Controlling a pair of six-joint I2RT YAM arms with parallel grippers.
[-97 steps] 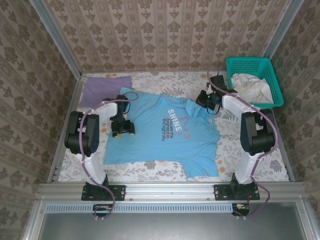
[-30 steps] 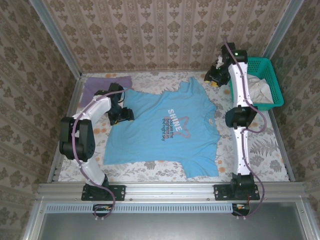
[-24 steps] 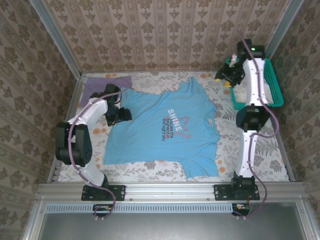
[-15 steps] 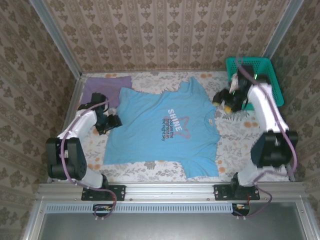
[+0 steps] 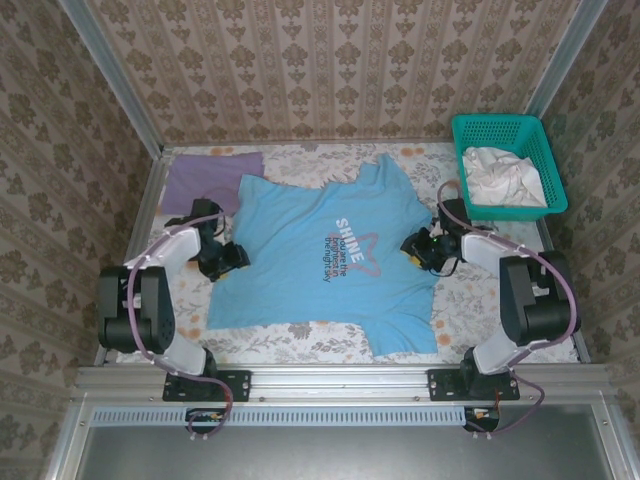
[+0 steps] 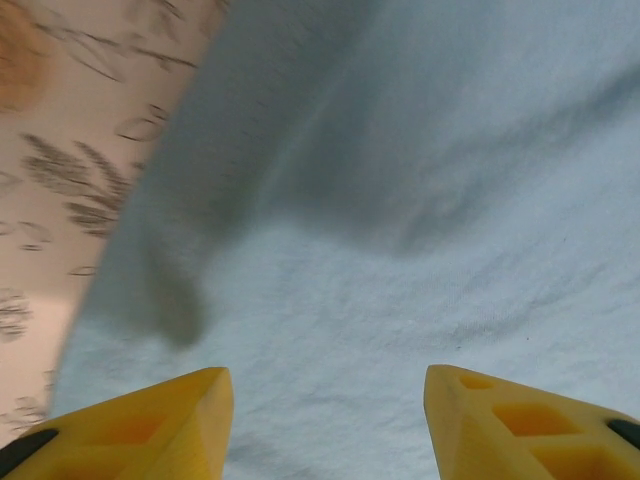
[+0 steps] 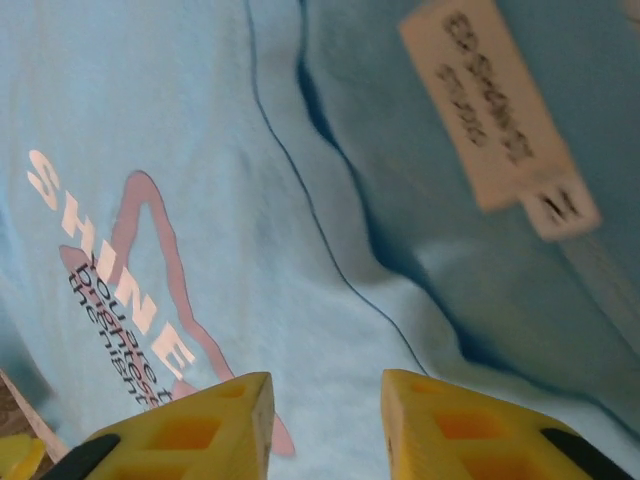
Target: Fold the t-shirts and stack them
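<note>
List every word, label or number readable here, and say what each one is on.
"SHINE": white print on the chest of the blue t-shirt.
"M": on the small size tab at the end of the white neck label.
Printed lines on the neck label: blurred, unreadable.
Small dark lines under "SHINE": too small and blurred to read with certainty.

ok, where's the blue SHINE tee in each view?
Top external: blue tee lies flat mid-table, between the two arms.
Left wrist: blue tee across centre and right, its edge running diagonally against the floral table cover.
Right wrist: chest area, neck label at upper right.
Shared landmark: SHINE print, mid-shirt from above, lower left in right wrist.
</note>
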